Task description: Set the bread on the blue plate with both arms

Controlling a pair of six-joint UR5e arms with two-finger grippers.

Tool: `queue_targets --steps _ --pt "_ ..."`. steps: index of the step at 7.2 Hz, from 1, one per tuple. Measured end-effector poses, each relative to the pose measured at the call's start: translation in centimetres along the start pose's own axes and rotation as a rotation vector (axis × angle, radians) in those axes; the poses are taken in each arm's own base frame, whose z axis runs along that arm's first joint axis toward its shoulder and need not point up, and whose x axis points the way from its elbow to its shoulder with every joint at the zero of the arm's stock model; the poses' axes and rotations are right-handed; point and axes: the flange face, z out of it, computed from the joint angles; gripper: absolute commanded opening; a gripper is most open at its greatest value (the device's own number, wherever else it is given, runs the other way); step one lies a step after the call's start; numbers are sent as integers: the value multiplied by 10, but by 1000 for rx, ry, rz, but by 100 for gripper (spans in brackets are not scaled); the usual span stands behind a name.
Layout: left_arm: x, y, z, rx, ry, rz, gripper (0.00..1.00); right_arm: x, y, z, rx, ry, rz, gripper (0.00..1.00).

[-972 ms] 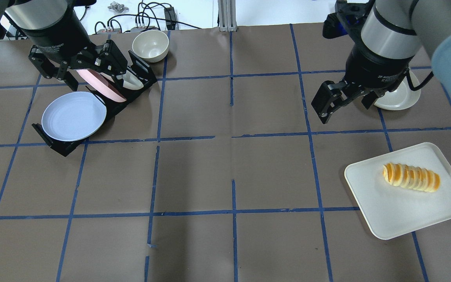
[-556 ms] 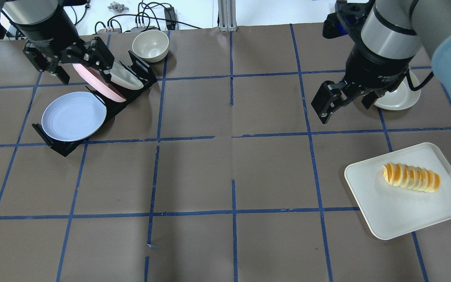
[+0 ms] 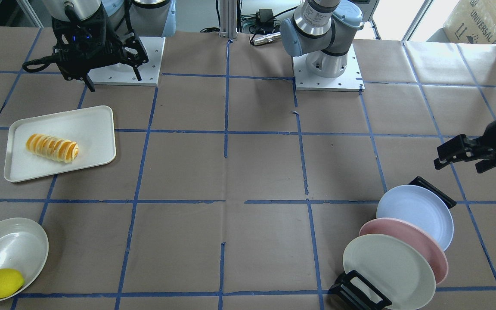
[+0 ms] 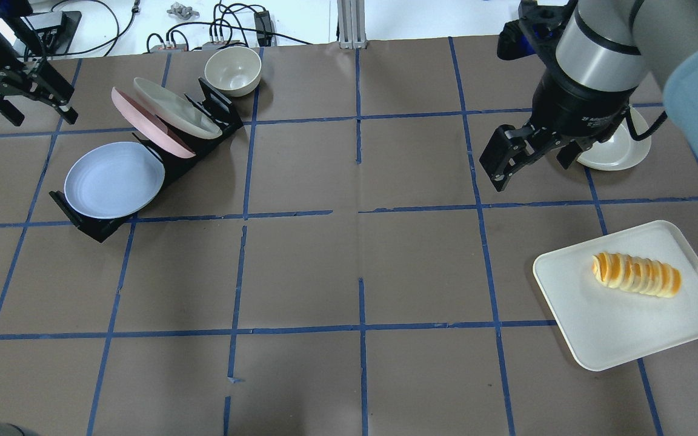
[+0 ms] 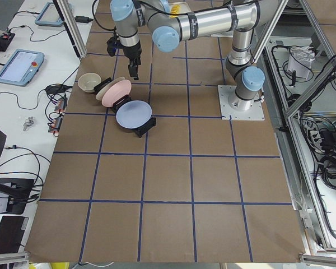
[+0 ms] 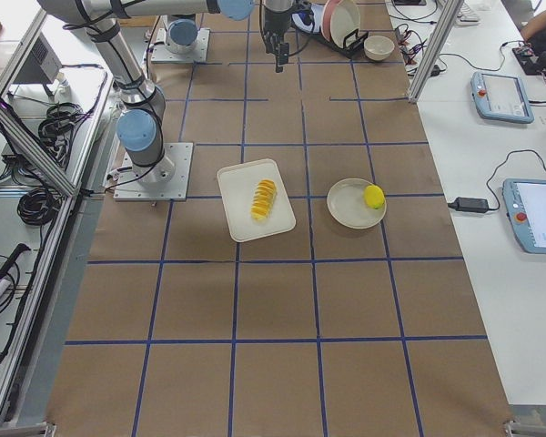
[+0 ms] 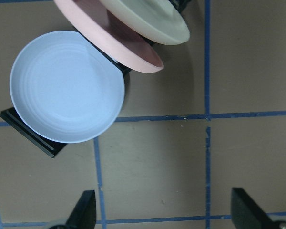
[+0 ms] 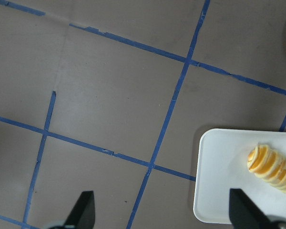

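Note:
The bread [image 4: 635, 274], an orange and pale yellow twisted roll, lies on a white tray [image 4: 597, 339] at the right; it also shows in the front view [image 3: 52, 148] and the right wrist view [image 8: 271, 169]. The blue plate [image 4: 114, 180] leans in a black rack [image 4: 91, 227] at the left, and shows in the left wrist view [image 7: 66, 86]. My left gripper [image 4: 37, 115] is open and empty, left of and beyond the rack. My right gripper [image 4: 531, 160] is open and empty, above the table beyond the tray.
A pink plate [image 4: 149, 127] and a cream plate [image 4: 176, 108] stand in the same rack behind the blue one. A cream bowl [image 4: 232, 69] sits beyond the rack. A cream plate [image 3: 9, 245] holding a lemon [image 3: 0, 283] lies past the tray.
My left gripper has moved from over the rack's pink plate out to the left, still open. My right gripper has barely moved. The plates and the bread are where they were.

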Motion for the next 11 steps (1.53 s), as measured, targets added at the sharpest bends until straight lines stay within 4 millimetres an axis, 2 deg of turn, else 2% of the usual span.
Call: queue_targets --steps 1,2,3,5,6,7,8,9,10,11 --pt "-48 -15 17 0 16 7 100 1 0 0 0 0 1 100" --pt "-84 -35 38 -4 39 12 100 2 0 0 1 -1 4 100" --pt "-107 -56 70 -23 73 20 100 6 0 0 1 -2 12 100" --pt "-130 -88 153 -80 175 30 100 18 0 0 -3 -5 28 100" --pt "-134 -96 191 -112 213 34 98 21 1 2 -8 -8 30 100" --pt "-136 -98 218 -143 242 35 74 24 2 6 -15 -11 23 100" --pt "-133 -97 233 -166 267 34 41 29 4 17 -29 -16 -16 100" --pt "-129 -96 233 -177 287 31 25 46 6 30 -36 -19 -100 100" --pt "-128 -94 230 -187 299 29 23 85 10 49 -28 -23 -188 100" --pt "-128 -94 227 -190 305 27 21 142 21 81 -5 -20 -259 100"
